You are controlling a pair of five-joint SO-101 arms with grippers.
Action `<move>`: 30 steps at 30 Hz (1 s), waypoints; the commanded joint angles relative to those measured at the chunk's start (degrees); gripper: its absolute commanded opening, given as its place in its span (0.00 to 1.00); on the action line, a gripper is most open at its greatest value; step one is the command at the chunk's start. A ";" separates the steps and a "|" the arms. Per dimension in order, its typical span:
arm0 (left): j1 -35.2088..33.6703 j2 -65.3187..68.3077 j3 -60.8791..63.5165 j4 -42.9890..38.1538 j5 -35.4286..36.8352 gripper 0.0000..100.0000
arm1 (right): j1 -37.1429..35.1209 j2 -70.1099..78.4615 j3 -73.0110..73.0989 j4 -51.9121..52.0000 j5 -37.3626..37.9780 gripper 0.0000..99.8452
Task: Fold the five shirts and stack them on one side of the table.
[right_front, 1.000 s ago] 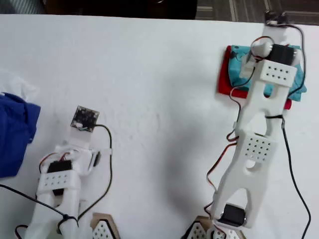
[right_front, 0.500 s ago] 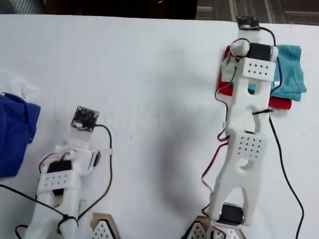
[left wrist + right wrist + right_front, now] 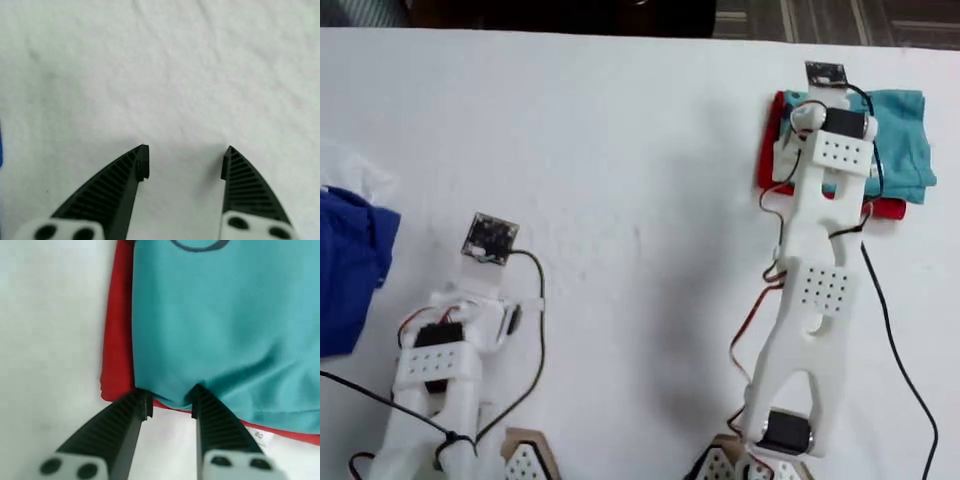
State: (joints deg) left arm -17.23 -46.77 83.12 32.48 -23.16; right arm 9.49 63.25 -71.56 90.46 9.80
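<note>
Starting on the right side: where is the stack? (A)

Folded teal cotton shirt (image 3: 900, 140) lies on a folded red shirt (image 3: 767, 150), far right of the white cloth-covered table (image 3: 620, 120). Red shows along the stack's left and near edges. (B)

Right arm (image 3: 815, 290)? (A)

Stretched out over the stack. Right jaws narrowly parted, black ribbed tips at the teal shirt's near hem. A bit of hem dips between them, with a red strip and white table showing in the gap. Not pressed together. (B)

Left arm (image 3: 435, 370)? (A)

Drawn in near the front edge, well apart from the stack. Left jaws spread wide over white table. (B)

Other clothing? (A)

Loose royal-blue shirt (image 3: 345, 265), bunched, at the table's left edge, running out of frame. (B)
</note>
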 commanded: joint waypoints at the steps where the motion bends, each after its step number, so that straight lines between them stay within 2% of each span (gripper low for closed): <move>1: -0.18 -0.97 -0.13 -0.88 -0.70 0.25 | 0.13 -1.01 -0.79 -1.80 -0.44 0.14; 8: -0.18 -0.97 -0.13 -0.88 -0.62 0.25 | -1.10 -5.32 -0.79 -2.33 -0.35 0.14; 14: -0.18 -0.97 -0.13 -0.97 -0.62 0.25 | -2.07 -6.46 -0.79 -2.42 4.48 0.23; 24: -0.18 -0.97 -0.13 -0.88 -0.53 0.25 | -2.15 -16.40 -0.79 0.04 4.75 0.21; 30: -0.18 -0.97 -0.13 -0.88 -0.53 0.25 | -1.71 -14.99 -0.70 -0.13 4.84 0.21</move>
State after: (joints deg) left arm -17.23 -46.77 83.12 32.48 -23.16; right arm 7.47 50.95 -71.47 90.29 14.11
